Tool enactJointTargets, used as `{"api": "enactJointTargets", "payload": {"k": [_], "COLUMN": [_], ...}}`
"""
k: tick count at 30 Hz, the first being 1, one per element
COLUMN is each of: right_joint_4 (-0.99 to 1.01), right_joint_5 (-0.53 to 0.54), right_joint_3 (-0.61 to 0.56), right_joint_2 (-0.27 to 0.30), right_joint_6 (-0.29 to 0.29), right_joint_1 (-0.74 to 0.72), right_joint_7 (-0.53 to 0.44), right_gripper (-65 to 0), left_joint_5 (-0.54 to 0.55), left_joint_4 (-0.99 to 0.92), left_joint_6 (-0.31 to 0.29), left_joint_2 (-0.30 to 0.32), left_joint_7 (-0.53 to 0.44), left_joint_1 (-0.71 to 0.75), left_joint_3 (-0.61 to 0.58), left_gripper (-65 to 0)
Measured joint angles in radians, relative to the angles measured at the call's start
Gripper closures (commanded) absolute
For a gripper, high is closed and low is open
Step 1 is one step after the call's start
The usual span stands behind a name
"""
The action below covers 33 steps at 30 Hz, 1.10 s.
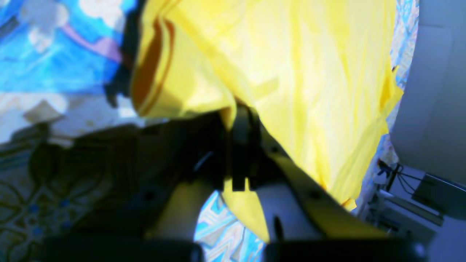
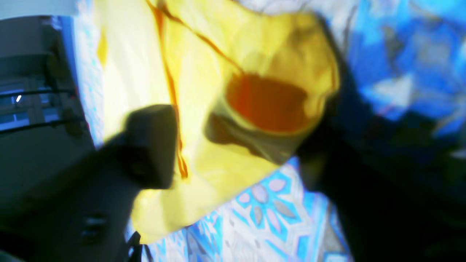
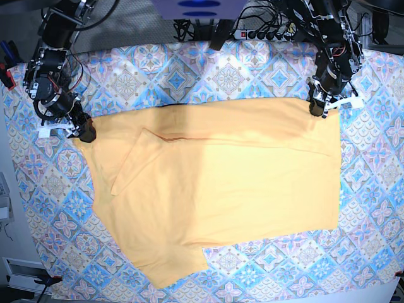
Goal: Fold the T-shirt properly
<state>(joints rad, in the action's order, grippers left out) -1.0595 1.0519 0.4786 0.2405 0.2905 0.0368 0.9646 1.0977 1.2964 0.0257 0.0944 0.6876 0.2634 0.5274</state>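
Left wrist view: left gripper (image 1: 240, 145) pinched on a fold of the large plain yellow-orange cloth T-shirt (image 1: 291, 72).

Right wrist view: right gripper (image 2: 233, 142) blurred, fingers either side of bunched shirt cloth, closing on it.

Base view: shirt spread across the blue-and-pink tile-patterned tablecloth (image 3: 372, 189), far edge folded over; both grippers are at its far corners, left and right.

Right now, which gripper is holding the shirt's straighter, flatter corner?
The left gripper, at the base view's upper right: the T-shirt edge there runs straight. By the right gripper the cloth is folded over and creased.
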Motion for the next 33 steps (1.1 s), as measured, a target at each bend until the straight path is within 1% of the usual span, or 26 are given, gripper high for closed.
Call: {"api": "enactJointTargets", "payload": {"k": [3, 4, 5, 11, 15, 17, 19, 22, 24, 27, 30, 33], "right_joint_4": [0.009, 0.009, 0.015, 0.025, 0.019, 0.018, 0.017, 0.014, 0.012, -0.011, -0.058, -0.096], "right_joint_5": [-0.019, -0.02, -0.015, -0.014, 0.005, 0.02, 0.026, 0.018, 0.024, 0.027, -0.006, 0.007], "right_joint_3": [-0.001, -0.001, -0.001, 0.002, 0.048, 0.055, 0.054, 0.062, 0.095, 0.135, 0.139, 0.164], "right_joint_2": [-0.009, -0.01, -0.008, -0.004, -0.004, -0.001, 0.013, 0.033, 0.028, 0.025, 0.024, 0.023], "right_joint_6": [-0.008, -0.009, -0.009, -0.006, -0.002, 0.012, 0.013, 0.006, 0.011, 0.013, -0.004, 0.002], "right_joint_1": [0.005, 0.007, 0.008, 0.016, 0.064, 0.084, 0.096, 0.109, 0.129, 0.158, 0.157, 0.183], "right_joint_7": [0.013, 0.015, 0.016, 0.015, 0.019, 0.021, 0.029, 0.034, 0.039, 0.093, 0.126, 0.148], "right_gripper": [-5.1, -0.9, 0.0, 0.0, 0.0, 0.0, 0.0, 0.0, 0.0, 0.0, 0.0, 0.0], "left_joint_5": [0.0, 0.0, 0.0, 0.0, 0.0, 0.004, 0.016, 0.006, 0.002, 0.005, -0.006, -0.017], "left_joint_4": [0.0, 0.0, 0.0, 0.0, 0.002, 0.004, 0.024, 0.078, 0.106, 0.14, 0.19, 0.236], "left_joint_6": [0.0, 0.0, 0.0, 0.0, 0.003, 0.0, -0.006, -0.003, 0.001, 0.005, 0.015, 0.024], "left_joint_2": [0.0, 0.0, 0.0, 0.001, 0.003, 0.003, 0.003, 0.011, 0.008, 0.009, 0.007, 0.004], "left_joint_7": [0.0, 0.0, 0.0, 0.009, 0.02, 0.024, 0.031, 0.062, 0.064, 0.071, 0.073, 0.083], "left_joint_1": [0.0, 0.0, 0.0, 0.0, 0.0, 0.011, 0.04, 0.094, 0.123, 0.167, 0.221, 0.27], "left_joint_3": [0.0, 0.0, 0.0, 0.0, 0.002, 0.002, -0.003, -0.007, -0.008, -0.009, -0.01, -0.01], "left_gripper": [0.0, 0.0, 0.0, 0.0, 0.0, 0.0, 0.0, 0.0, 0.0, 0.0, 0.0, 0.0]}}
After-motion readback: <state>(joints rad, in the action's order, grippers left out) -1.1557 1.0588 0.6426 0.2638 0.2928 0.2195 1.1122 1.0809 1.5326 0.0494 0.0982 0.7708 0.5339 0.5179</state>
